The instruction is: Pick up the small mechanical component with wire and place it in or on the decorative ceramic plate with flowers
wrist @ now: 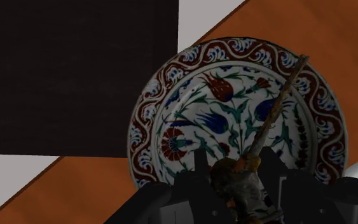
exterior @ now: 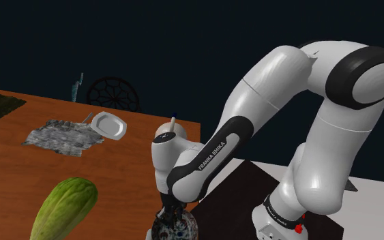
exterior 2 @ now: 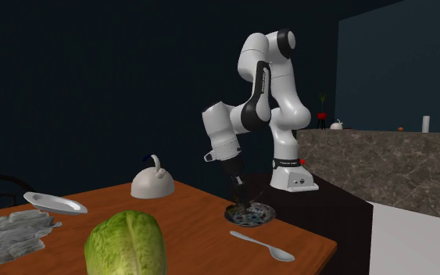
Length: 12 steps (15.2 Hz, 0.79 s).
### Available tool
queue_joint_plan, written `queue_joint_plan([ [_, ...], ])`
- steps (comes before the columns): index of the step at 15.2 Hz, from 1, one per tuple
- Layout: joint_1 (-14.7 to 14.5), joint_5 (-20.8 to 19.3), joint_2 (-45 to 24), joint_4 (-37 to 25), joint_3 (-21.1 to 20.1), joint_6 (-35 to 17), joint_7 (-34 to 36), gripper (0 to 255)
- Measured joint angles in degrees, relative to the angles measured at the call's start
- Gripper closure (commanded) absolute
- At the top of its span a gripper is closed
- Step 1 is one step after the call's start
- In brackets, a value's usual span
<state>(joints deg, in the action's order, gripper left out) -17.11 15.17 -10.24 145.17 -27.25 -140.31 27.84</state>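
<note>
The decorative plate (wrist: 147, 118), white with red and blue flowers and a patterned rim, lies on the brown table near its corner, close to the stand. My gripper (wrist: 238, 173) hangs just above it, shut on the small dark mechanical component (wrist: 240, 184). The component's thin wire (wrist: 279, 105) sticks out over the plate's middle. From the shoulder view the gripper (exterior: 172, 204) points down onto the plate (exterior: 183, 230) at the lower edge. The second exterior view has the gripper (exterior 2: 243, 205) right over the plate (exterior 2: 261, 212).
A spoon (exterior 2: 261, 244) lies on the table beside the plate. A green cabbage (exterior: 64, 204) stands near the front, a white plate (exterior: 108, 125) and grey cloth (exterior: 64, 136) farther back, and a white domed pot (exterior 2: 152, 183). A dark chair (exterior: 114, 93) stands behind the table.
</note>
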Motion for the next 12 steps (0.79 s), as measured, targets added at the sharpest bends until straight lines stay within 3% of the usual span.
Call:
queue_joint_plan([
  [2, 0.0, 0.0, -0.1, 0.0, 0.0, -0.1, 0.0, 255],
  [3, 0.0, 0.0, -0.1, 0.0, 0.0, -0.1, 0.0, 0],
  [9, 0.0, 0.0, -0.1, 0.0, 0.0, -0.1, 0.0, 0],
  [12, 0.9, 0.8, 3.7, -1.4, 0.0, 4.9, -0.6, 0],
])
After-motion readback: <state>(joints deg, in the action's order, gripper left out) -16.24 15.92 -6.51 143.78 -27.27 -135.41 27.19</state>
